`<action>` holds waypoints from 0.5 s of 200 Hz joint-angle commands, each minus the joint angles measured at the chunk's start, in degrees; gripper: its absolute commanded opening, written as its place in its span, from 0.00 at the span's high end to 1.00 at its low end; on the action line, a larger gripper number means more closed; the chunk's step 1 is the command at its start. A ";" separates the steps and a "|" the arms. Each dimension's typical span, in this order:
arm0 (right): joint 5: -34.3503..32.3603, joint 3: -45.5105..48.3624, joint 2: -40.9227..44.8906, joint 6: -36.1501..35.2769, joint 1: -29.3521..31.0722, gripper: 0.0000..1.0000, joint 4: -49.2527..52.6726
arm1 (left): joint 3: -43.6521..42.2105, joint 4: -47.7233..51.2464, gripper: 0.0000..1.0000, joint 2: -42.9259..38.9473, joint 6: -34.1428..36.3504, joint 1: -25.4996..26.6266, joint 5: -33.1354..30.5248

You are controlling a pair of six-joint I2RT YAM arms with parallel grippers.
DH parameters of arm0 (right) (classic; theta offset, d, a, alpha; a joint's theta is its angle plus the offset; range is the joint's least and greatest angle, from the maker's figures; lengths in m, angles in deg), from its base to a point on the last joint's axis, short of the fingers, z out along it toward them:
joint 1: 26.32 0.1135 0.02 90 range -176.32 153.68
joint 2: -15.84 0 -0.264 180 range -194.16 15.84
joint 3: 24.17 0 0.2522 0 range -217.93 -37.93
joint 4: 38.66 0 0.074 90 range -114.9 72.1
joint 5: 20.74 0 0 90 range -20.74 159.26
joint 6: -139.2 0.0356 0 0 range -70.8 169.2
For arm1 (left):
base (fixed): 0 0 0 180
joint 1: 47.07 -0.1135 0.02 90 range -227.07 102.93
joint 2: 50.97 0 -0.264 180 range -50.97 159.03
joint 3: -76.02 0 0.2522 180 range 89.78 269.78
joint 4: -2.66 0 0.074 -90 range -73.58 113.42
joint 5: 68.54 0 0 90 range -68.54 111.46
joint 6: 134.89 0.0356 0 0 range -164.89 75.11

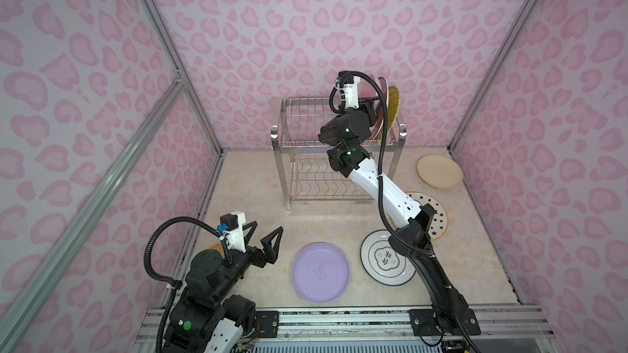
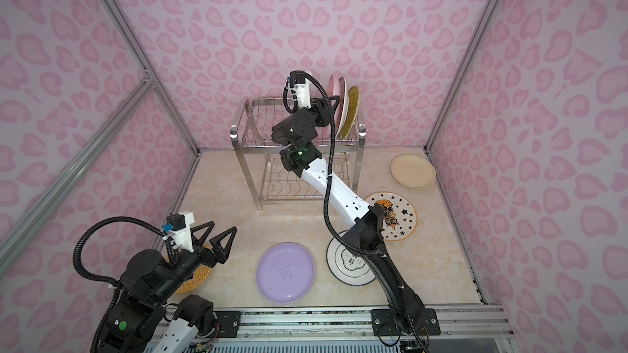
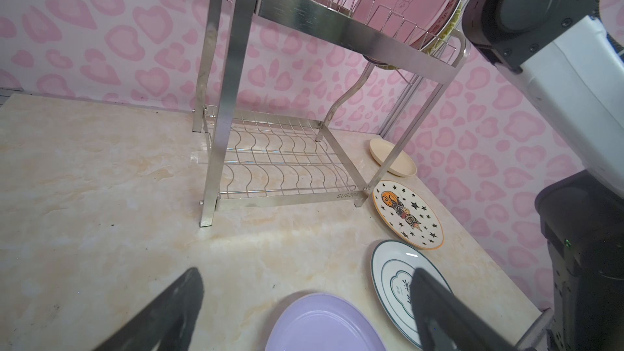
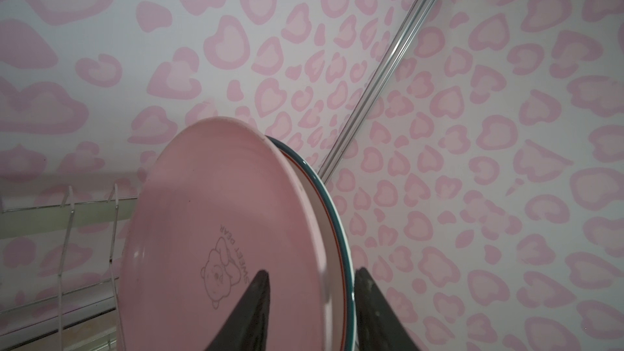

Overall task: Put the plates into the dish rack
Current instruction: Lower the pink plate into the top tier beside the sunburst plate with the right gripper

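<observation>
Pink plate (image 2: 334,86) stands on edge, upper centre, propped by rack (image 2: 242,164) prongs; right claw (image 4: 312,271) straddles its rim, parted, seemingly not gripping. Left claw (image 2: 222,227) gapes, lower left.

**Marble-look tabletop** (image 1: 323,225), both top views. At 12 o'clock the dish rack (image 1: 282,174) stands on four legs. Lying flat:
- cream plate (image 1: 440,170) at 2 o'clock
- star-patterned plate (image 1: 440,213) at 3 o'clock
- white ring-emblem plate (image 1: 380,259) at 5 o'clock, just beside it
- lilac plate (image 1: 321,273) at 6 o'clock
- orange woven-look plate (image 2: 193,280) at 8 o'clock, partly hidden
</observation>
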 commanded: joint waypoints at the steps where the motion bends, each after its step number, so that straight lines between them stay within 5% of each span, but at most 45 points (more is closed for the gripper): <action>1: -0.23 0.16 0.48 1.05 0.26 0.59 0.17 | -0.12 -2.52 0.03 0.20 0.58 -0.10 0.54; 54: 0.92 0.16 3.11 2.70 2.51 0.58 1.66 | -0.15 -2.54 0.03 0.51 0.58 -0.37 0.76; 100: 2.13 3.71 9.07 4.07 5.31 0.36 3.09 | -0.06 -2.28 0.03 1.24 0.58 -0.58 0.89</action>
